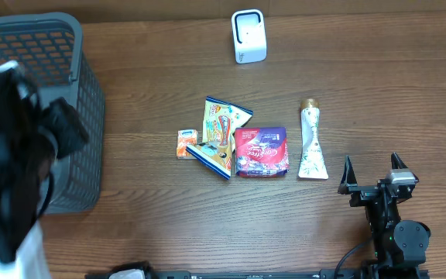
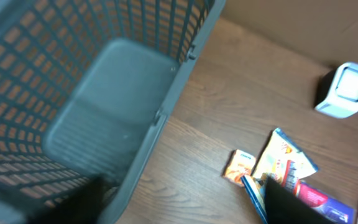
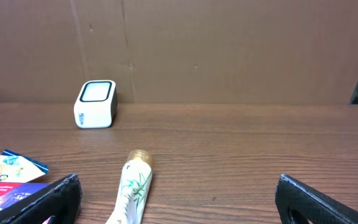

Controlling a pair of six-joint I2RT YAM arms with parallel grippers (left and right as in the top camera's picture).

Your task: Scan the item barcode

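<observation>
Left gripper (image 2: 182, 185) (spread) above basket (image 2: 17, 93) — right gripper (image 1: 372, 163) spread.

One basket (image 1: 91, 101), one white scanner (image 1: 248, 36), one tube (image 1: 312, 143), one orange box (image 1: 184, 144), two yellow packets (image 1: 221, 118), one red packet (image 1: 262, 152)

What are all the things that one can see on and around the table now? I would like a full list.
basket: one, grey, left side of the table
barcode scanner: one, white, far side, middle
snack packets: two, yellow and blue, middle, overlapping
small packet: one, orange, left of the snack packets
pouch: one, purple and red, right of the snack packets
tube: one, white with gold cap, right of the pouch
table: one, brown wood
left gripper: one, black, open, above the basket's edge
right gripper: one, black, open, empty, near side, right
</observation>
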